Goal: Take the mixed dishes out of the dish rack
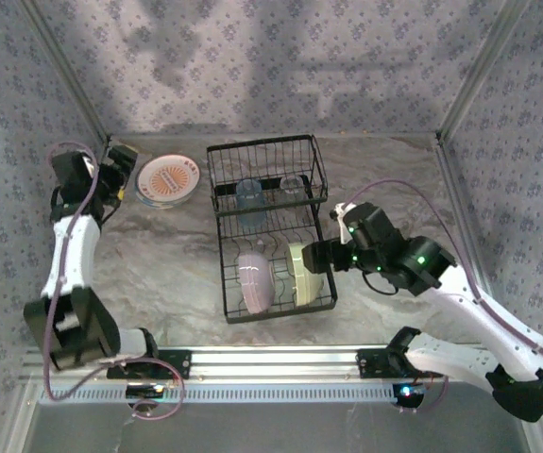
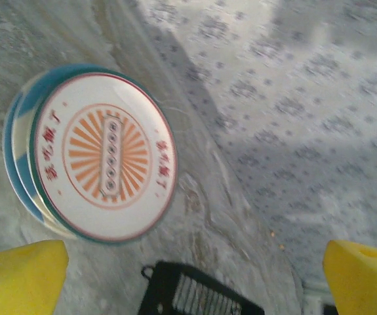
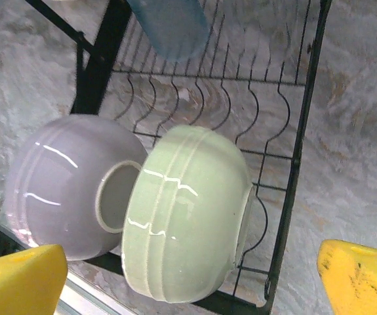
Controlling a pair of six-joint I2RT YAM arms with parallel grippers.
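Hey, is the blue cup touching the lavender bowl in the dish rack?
Apart. The right wrist view shows the blue cup and the lavender bowl clearly separated, with bare wires of the dish rack between them.

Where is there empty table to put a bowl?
The widest bare table lies left of the dish rack, on the near side of the plate stack. A smaller bare patch lies right of the rack's far basket, beyond the right gripper. It is crowded in the rack's near part: the lavender bowl and green bowl stand side by side, that gripper close by.
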